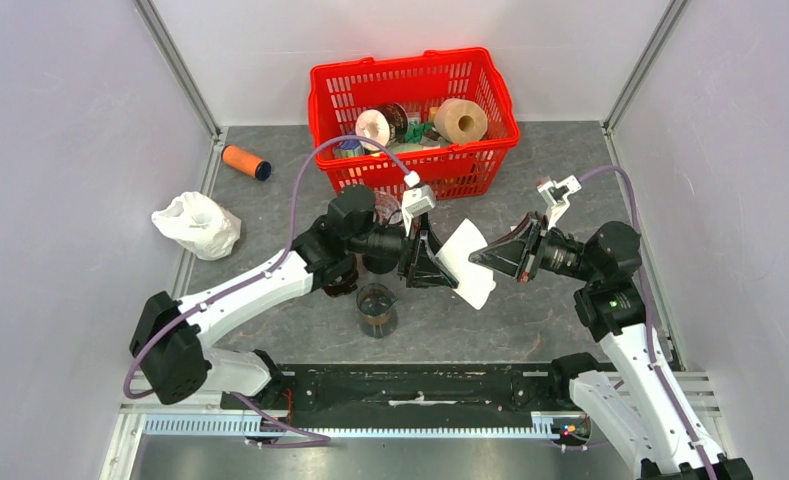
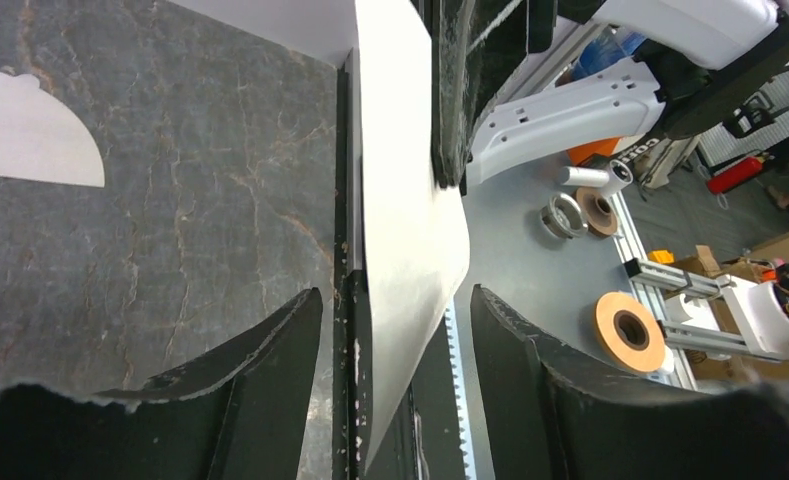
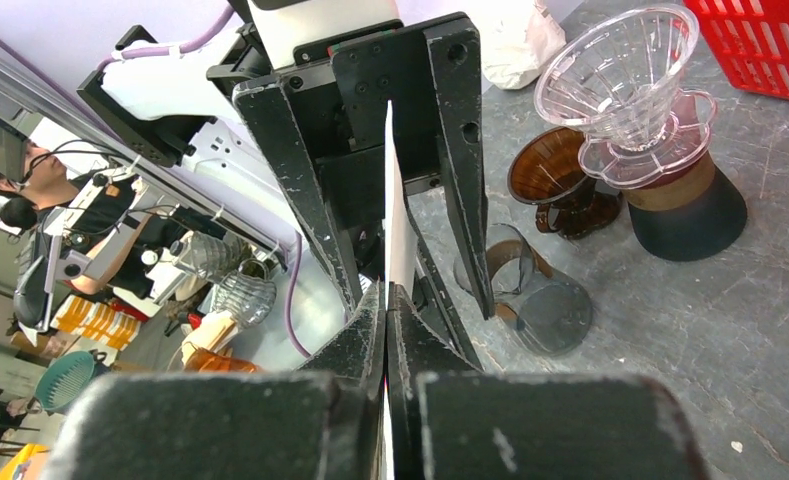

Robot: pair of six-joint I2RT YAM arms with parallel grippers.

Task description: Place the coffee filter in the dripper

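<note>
The white paper coffee filter point(image 1: 467, 258) hangs in the air between the two arms, above the table. My right gripper point(image 3: 386, 292) is shut on its right edge, and the sheet shows edge-on between the pressed fingertips. My left gripper point(image 2: 395, 295) is open, its fingers standing either side of the filter point(image 2: 405, 200) without pinching it. In the right wrist view the clear dripper point(image 3: 618, 75) sits on a carafe point(image 3: 685, 205) behind the left gripper. In the top view the left arm mostly hides the dripper.
A brown dripper point(image 3: 550, 180) and a glass cup point(image 1: 377, 310) stand near the carafe. A red basket point(image 1: 415, 120) of rolls is at the back, with an orange cylinder point(image 1: 245, 161) and a white bag point(image 1: 197, 224) at the left. Another white paper point(image 2: 30, 130) lies flat on the table.
</note>
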